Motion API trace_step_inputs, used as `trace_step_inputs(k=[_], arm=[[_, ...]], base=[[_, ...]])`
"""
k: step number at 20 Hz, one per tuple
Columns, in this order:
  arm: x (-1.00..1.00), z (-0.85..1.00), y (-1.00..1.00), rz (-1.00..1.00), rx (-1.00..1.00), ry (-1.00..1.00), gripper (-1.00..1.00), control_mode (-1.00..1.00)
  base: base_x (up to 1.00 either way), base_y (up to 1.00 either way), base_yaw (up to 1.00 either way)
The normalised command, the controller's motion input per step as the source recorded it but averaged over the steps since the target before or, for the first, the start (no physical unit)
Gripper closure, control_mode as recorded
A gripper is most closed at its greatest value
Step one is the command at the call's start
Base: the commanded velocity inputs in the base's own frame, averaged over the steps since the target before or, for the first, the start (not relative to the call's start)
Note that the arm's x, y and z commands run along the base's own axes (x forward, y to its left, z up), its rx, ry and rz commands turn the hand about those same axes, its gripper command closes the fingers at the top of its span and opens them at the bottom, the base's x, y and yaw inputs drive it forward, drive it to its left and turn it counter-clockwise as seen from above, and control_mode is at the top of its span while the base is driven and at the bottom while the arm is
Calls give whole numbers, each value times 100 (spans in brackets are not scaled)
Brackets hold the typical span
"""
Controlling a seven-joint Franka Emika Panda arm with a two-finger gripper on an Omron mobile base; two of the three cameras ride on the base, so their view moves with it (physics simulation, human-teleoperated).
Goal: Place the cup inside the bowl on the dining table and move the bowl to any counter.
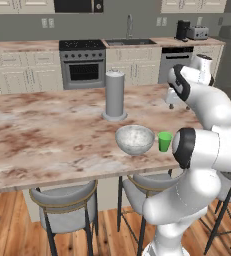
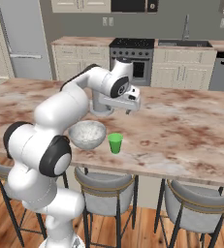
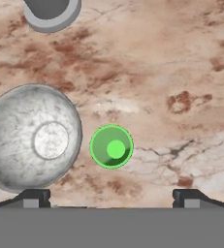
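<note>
Veined marble dining table [image 1: 47,135] before oven [image 1: 83,68], sink counter [image 1: 137,42], grey backsplash.

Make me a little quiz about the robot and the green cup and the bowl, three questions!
1. True or false: the cup is already inside the bowl.
2. Which stands nearer the table's stool-side edge: the bowl or the tall grey cylinder?
3. Are the gripper's fingers wide apart or squeezed together?

Key
1. False: the cup stands upright on the table beside the bowl, with a small gap between them.
2. The bowl.
3. Wide apart; it is open above the table and holds nothing.
</note>
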Motion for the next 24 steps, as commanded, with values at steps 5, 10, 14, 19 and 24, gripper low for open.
trace_step_inputs(k=[5, 10, 14, 19, 24], arm=[[0, -21, -12, 0, 0, 0, -100, -100], [0, -25, -11, 0, 0, 0, -100, -100], [0, -26, -7, 0, 0, 0, -100, -100], [1, -27, -1, -1, 0, 0, -100, -100], [8, -25, 0, -3, 1, 0, -100, -100]], base=[[0, 0, 0], [0, 0, 0], [0, 0, 0], [0, 0, 0], [0, 0, 0]])
